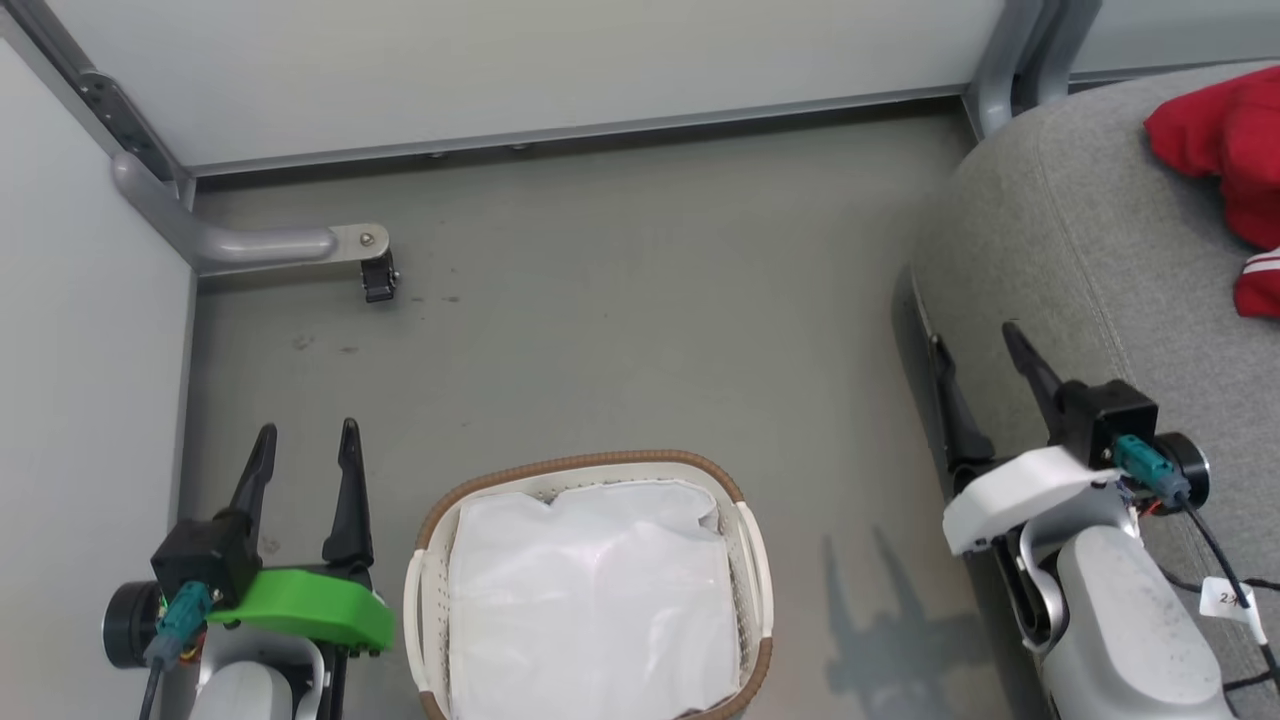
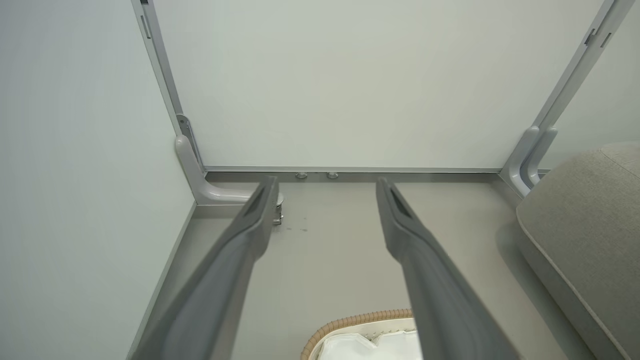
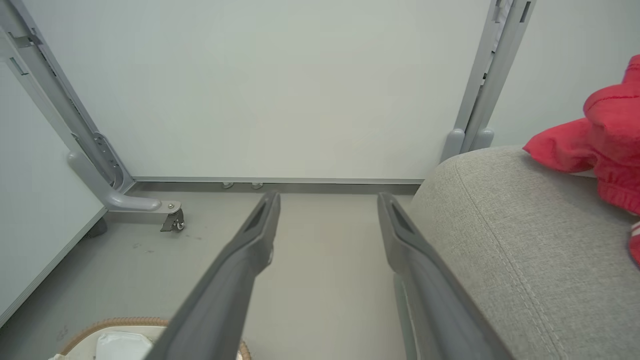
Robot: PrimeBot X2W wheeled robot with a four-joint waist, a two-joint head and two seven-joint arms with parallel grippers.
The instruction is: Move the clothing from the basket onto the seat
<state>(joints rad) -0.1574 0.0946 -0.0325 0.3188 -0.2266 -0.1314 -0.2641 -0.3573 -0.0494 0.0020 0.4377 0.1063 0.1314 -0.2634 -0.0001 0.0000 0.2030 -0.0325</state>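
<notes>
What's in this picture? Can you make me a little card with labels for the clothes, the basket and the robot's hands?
clothing: red, lying on the seat, far right
seat: grey cushion, right of the basket
basket: on the floor, holds a white sheet, no red visible in it
left gripper: open, holding nothing, left of the basket
right gripper: open, holding nothing, by the seat's edge
</notes>
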